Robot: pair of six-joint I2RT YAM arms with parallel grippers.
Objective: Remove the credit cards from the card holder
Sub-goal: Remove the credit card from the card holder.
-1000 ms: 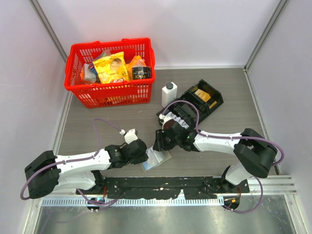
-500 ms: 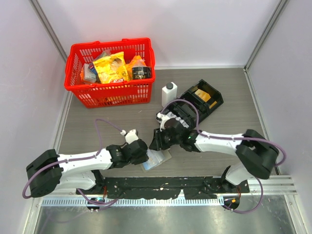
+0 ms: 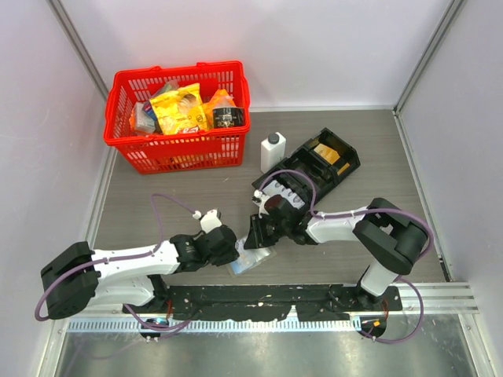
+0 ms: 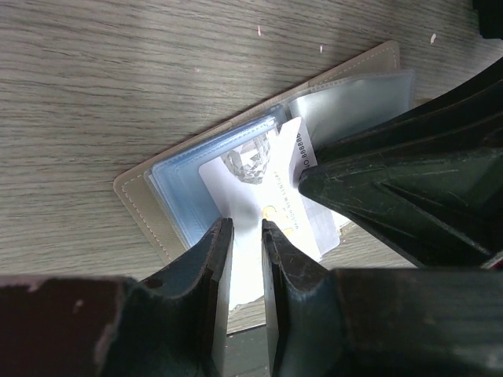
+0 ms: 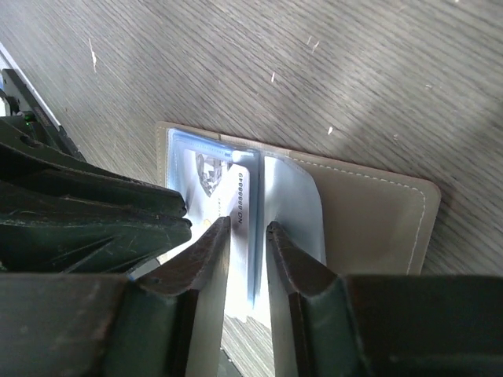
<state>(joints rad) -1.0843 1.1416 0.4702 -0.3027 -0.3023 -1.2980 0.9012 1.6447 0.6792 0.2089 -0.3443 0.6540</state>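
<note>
Lying open on the desk [image 4: 118,78], the card holder [image 4: 149,206] sits directly beneath both pincers, which meet over it nose to nose. The left pincer [image 4: 246,259] is still slightly open over the white card, likely to pin the holder down. The right pincer [image 5: 247,259] straddles the edge of the white card [image 5: 206,177] poking from the sleeve; whether it bites yet I cannot tell, though that placing suits drawing the card out

Card [image 4: 263,200]: "NO." + string of 8s along edge; rest not legible.
</note>
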